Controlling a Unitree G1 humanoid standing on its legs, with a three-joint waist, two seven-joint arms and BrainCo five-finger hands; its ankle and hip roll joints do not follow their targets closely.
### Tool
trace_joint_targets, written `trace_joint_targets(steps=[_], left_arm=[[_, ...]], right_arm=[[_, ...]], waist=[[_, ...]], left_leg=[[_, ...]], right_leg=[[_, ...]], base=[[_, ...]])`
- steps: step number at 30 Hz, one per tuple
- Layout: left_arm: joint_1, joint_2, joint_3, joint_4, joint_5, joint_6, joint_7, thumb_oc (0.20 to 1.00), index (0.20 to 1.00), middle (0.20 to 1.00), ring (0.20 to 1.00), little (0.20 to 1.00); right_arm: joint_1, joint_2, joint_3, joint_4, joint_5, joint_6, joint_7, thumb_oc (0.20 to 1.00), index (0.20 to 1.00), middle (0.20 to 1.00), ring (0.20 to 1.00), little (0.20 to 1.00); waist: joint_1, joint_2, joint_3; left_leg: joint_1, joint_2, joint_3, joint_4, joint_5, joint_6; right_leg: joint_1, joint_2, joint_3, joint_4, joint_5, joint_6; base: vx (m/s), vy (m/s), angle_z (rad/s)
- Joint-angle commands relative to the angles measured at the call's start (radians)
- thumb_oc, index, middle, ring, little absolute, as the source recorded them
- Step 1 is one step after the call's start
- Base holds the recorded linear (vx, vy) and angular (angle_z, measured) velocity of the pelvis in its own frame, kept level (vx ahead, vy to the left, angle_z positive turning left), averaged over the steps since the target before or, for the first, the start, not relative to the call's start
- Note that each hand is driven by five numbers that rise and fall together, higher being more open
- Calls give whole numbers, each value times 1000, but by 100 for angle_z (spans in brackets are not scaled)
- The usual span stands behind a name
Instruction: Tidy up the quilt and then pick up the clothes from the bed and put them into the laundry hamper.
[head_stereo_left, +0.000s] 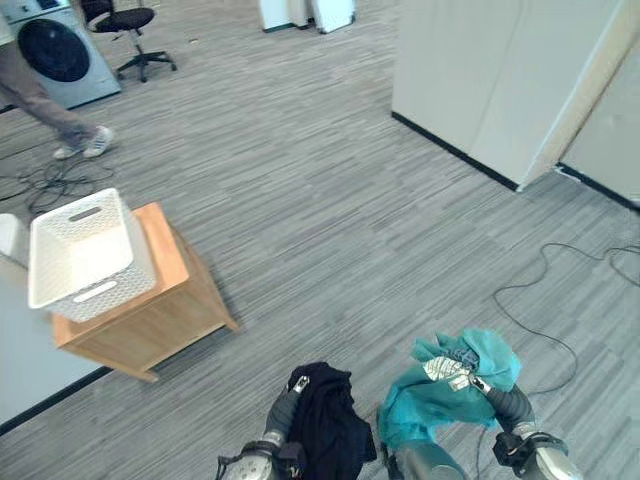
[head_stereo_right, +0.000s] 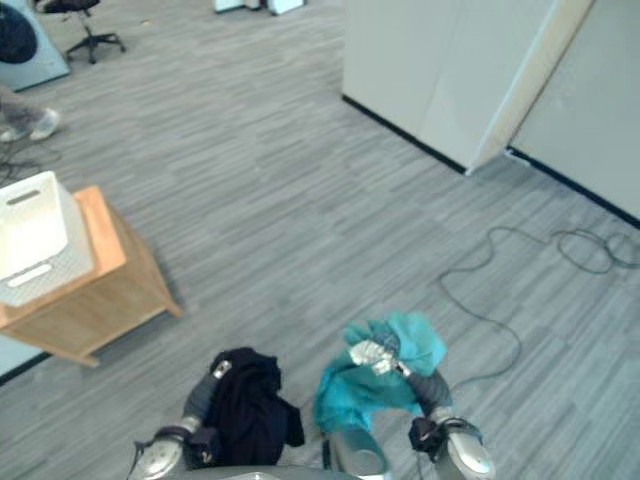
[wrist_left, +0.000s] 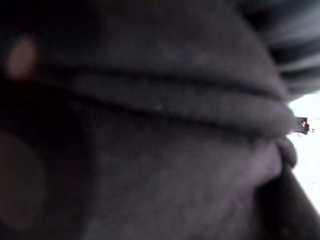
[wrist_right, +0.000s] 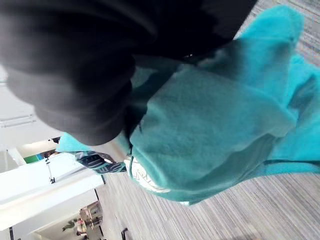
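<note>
Teal garment (head_stereo_left: 455, 385) bunched and draped over the right hand (head_stereo_left: 448, 370); silver fingers poke out of the folds near the top, curled into the cloth, so I read it as grasping the garment. Most of the fabric hangs loose below the wrist.

Black garment (head_stereo_left: 325, 420) wrapped over the left hand (head_stereo_left: 298, 383); just a bit of silver shows at the top edge, the fingers are clenched on the cloth. Left wrist view is dark cloth right against the lens.

Both loads are carried low, over grey carpet (head_stereo_left: 330, 200). White hamper (head_stereo_left: 85, 250) stands on a small wooden table (head_stereo_left: 170, 300), well apart, to the robot's left.

Risks, as judgement:
- Black garment may slide off during the turn toward the hamper, though it looks gripped
- Teal cloth hangs loose; trailing folds could catch on the hamper rim and pull out, or land half outside
- Hamper sits near the table edge; a clumsy reach could nudge it off
- Cables (head_stereo_left: 560, 300) lie on the floor to the right, and a person (head_stereo_left: 50, 105) walks at far left
</note>
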Motion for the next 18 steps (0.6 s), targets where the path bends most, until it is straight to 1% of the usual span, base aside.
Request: trace_joint_targets(steps=[1,2,3,4,6,7,8,9,10,11,12,13,14,15,16,17,18], left_arm=[[14,29,31,-131,26,-46,-4,200,200,200,200,200],[14,29,31,-131,26,-46,-4,200,200,200,200,200],[21,31,33,-147,18,-40,25,200,200,200,200,200],[27,35,30,-153,26,-44,36,200,200,200,200,200],[25,43,20,-163,20,-40,43,200,200,200,200,200],[23,43,13,-163,14,-40,49,200,200,200,200,200],[22,42,11,-164,12,-41,51,200,200,200,200,200],[19,38,6,-159,8,-56,47,200,200,200,200,200],[18,39,9,-152,7,-71,36,200,200,200,200,200],[21,39,24,-141,11,-93,22,200,200,200,200,200],[22,41,28,-142,10,-91,25,200,200,200,200,200],[10,43,30,-135,14,-83,30,200,200,200,200,200],[-11,51,34,-142,-3,-79,25,200,200,200,200,200],[-12,54,35,-146,-7,-76,26,200,200,200,200,200],[-10,72,43,-177,-12,-42,29,200,200,200,200,200],[-10,81,44,-181,-15,-24,32,200,200,200,200,200],[-11,83,44,-180,-16,-17,33,200,200,200,200,200]], right_arm=[[-10,-88,8,-63,46,-3,39,200,200,200,200,200],[-10,-88,8,-63,46,-3,39,200,200,200,200,200],[5,-95,16,-106,26,23,40,200,200,200,200,200],[24,-101,28,-128,29,26,30,200,200,200,200,200],[49,-107,34,-129,33,15,34,200,200,200,200,200],[57,-108,37,-125,25,12,42,200,200,200,200,200],[57,-108,40,-121,21,8,46,200,200,200,200,200],[52,-112,48,-112,7,-2,54,200,200,200,200,200],[44,-114,52,-111,1,-2,56,200,200,200,200,200],[40,-111,52,-107,-4,2,58,200,200,200,200,200],[42,-109,50,-104,-3,1,55,200,200,200,200,200],[44,-101,46,-102,7,-2,35,200,200,200,200,200],[44,-86,52,-104,12,-20,23,200,200,200,200,200],[45,-83,53,-106,12,-23,22,200,200,200,200,200],[53,-70,54,-131,0,-19,6,200,200,200,200,200],[50,-62,60,-142,-8,-7,-6,200,200,200,200,200],[48,-59,63,-145,-10,-1,-9,200,200,200,200,200]], waist=[[36,-25,-16],[35,-25,-16],[73,-19,-15],[90,-20,-25],[106,-21,-41],[116,-23,-47],[121,-24,-48],[132,-24,-49],[135,-22,-56],[144,-28,-74],[146,-32,-76],[153,-36,-83],[163,-43,-81],[163,-49,-80],[156,-32,-74],[150,-18,-68],[149,-13,-66]], left_leg=[[-360,172,324,466,323,-55],[-360,171,324,466,324,-55],[-384,106,306,186,307,-39],[-380,109,309,-66,339,-34],[-384,112,310,-244,408,-42],[-413,120,299,-289,416,-47],[-424,125,295,-293,415,-50],[-444,141,291,-289,413,-57],[-441,157,318,-284,415,-57],[-420,165,351,-287,407,-48],[-410,160,357,-287,404,-42],[-394,146,389,-245,418,-20],[-379,100,393,-191,409,24],[-376,89,392,-183,405,31],[-327,47,365,-166,372,72],[-290,31,348,-163,354,87],[-279,28,343,-164,349,91]], right_leg=[[190,-221,-186,-133,36,97],[191,-221,-186,-133,36,97],[238,-190,-160,-158,3,118],[265,-179,-154,-165,-14,124],[308,-170,-148,-166,-43,127],[338,-172,-144,-163,-65,128],[350,-176,-146,-160,-76,129],[381,-194,-160,-143,-114,137],[401,-208,-175,-127,-132,150],[433,-243,-203,-69,-124,182],[437,-256,-208,-46,-118,190],[455,-300,-239,71,-31,207],[439,-356,-265,253,91,222],[432,-367,-264,276,96,226],[356,-389,-256,475,192,242],[283,-403,-240,552,220,243],[260,-408,-235,569,224,242]], base=[[132,18,230],[536,96,227],[766,133,144],[967,148,74],[750,86,3],[621,109,37],[650,187,50],[557,183,29],[840,288,24],[694,252,6],[752,270,-20],[703,298,-53],[629,270,-62],[677,366,-13],[529,300,38],[535,301,42],[517,190,9]])
